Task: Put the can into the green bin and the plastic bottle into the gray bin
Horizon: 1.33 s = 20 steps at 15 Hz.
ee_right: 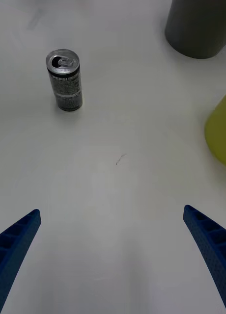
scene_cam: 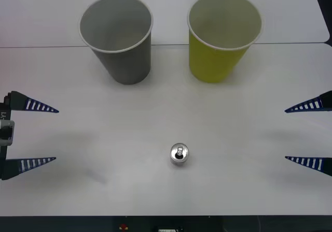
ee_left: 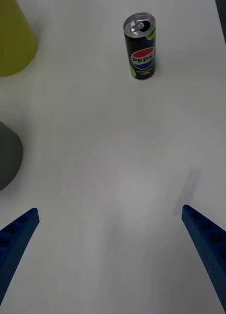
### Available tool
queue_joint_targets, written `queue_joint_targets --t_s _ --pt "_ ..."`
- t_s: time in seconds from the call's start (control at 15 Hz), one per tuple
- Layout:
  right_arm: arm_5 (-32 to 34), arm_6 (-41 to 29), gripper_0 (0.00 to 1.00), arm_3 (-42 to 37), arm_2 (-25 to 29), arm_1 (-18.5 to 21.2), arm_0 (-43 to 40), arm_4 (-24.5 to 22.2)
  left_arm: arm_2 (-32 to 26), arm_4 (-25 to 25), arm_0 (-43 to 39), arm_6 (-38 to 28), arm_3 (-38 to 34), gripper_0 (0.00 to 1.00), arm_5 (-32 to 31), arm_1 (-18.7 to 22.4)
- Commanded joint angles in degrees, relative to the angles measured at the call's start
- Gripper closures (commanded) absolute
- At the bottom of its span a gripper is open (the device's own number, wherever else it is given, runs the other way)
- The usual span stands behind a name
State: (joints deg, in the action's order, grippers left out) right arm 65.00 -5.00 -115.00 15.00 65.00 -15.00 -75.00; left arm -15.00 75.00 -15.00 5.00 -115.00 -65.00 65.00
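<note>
Front view, left to right: left pincer at the left edge, gray bin upper left of centre, can upright lower centre on the tabletop, green bin upper right of centre, right pincer at the right edge. No plastic bottle is visible.

Risk: the can is narrow and upright; an off-centre approach by either finger would likely tip or roll it. Confusing the two adjacent bins would misplace it.

Both pincers are spread wide, holding nothing, touching nothing, well apart from the can.
</note>
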Motion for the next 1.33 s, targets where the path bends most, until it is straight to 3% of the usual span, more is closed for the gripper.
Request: queue_joint_targets --t_s 0.07,0.53,0.73,1.33 --pt "0.0 0.0 0.0 0.0 0.0 0.0 0.0 0.0 0.0 0.0 0.0 0.0 0.0 0.0 0.0 0.0" --pt "-1.02 1.13 0.0 1.88 -0.94 -0.93 -0.03 0.56 0.0 0.0 0.0 0.0 0.0 0.0 0.0 0.0" --pt "-2.6 2.45 0.0 3.38 -4.8 -1.45 1.2 1.08 0.0 0.0 0.0 0.0 0.0 0.0 0.0 0.0" --pt "-7.34 6.93 0.0 5.49 -14.56 -7.87 4.28 1.96 0.0 0.0 0.0 0.0 0.0 0.0 0.0 0.0"
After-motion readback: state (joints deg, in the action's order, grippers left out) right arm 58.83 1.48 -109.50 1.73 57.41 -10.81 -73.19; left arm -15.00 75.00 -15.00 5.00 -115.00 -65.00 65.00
